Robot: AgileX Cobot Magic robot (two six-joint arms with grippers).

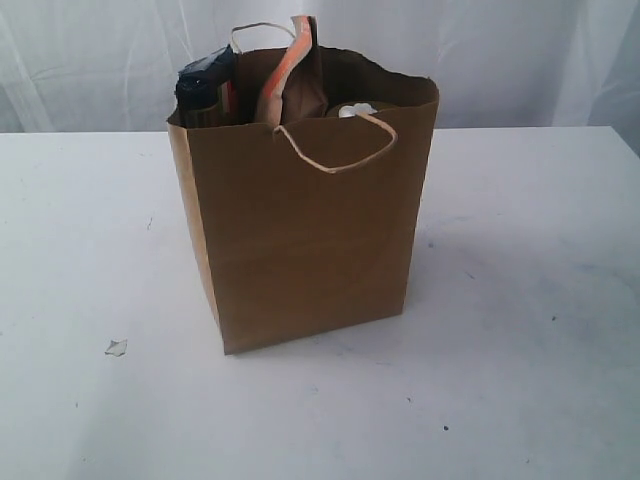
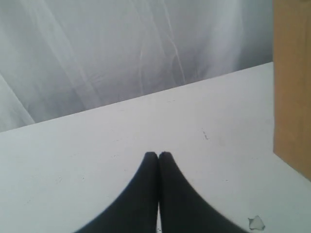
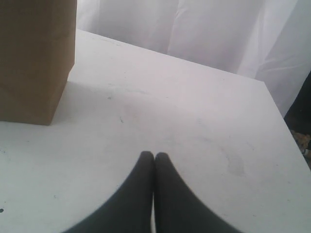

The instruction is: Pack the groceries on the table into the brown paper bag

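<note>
paper bag is set upright mid-frame in the exterior view on the white table, with open tabletop on every side up to the far edge. an orange-striped packet and a dark-topped item are seen poking above the rim at upper left; a white item shows at right by the front handle; the rest is hidden by the bag walls. left gripper and right gripper are pressed closed, nothing held, each above bare table near the bag. a small scrap is noted lower left.

No legible text, labels, numbers on brown paper bag (packet tops inside too blurred).
</note>
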